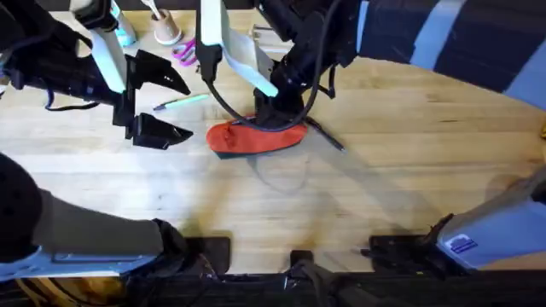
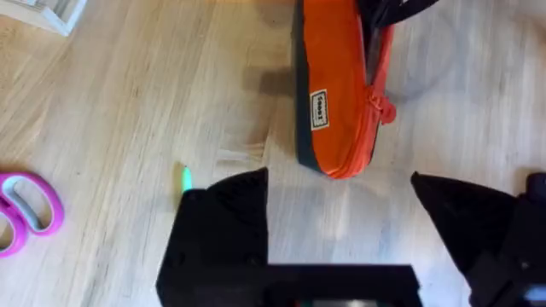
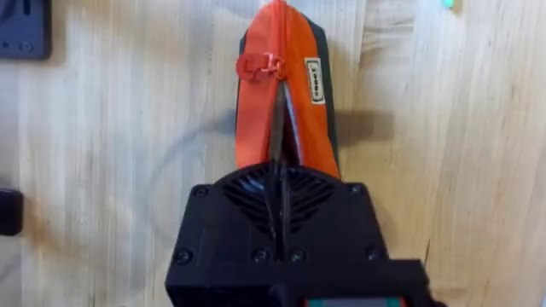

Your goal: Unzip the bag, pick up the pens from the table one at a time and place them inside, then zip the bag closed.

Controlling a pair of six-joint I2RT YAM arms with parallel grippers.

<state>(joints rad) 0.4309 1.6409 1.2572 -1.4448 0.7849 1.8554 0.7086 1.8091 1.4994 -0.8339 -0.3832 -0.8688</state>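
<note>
1. The bag lies near the middle of the table, lengthwise across the overhead view, with its zipper partly open in the right wrist view and the red pull tab toward the far end.
2. The right gripper sits down on the bag's right end; its fingers appear pressed together on the fabric at the zipper line.
3. The left gripper hovers to the left of the bag, fingers spread wide and holding nothing.
4. The green pen lies on the table between the left gripper's fingers and the bag, above the bag's left end.
5. The dark pen lies angled just beside the bag's right end, under the right arm.
6. Pink-handled scissors and a paper cup sit at the far edge.
</note>
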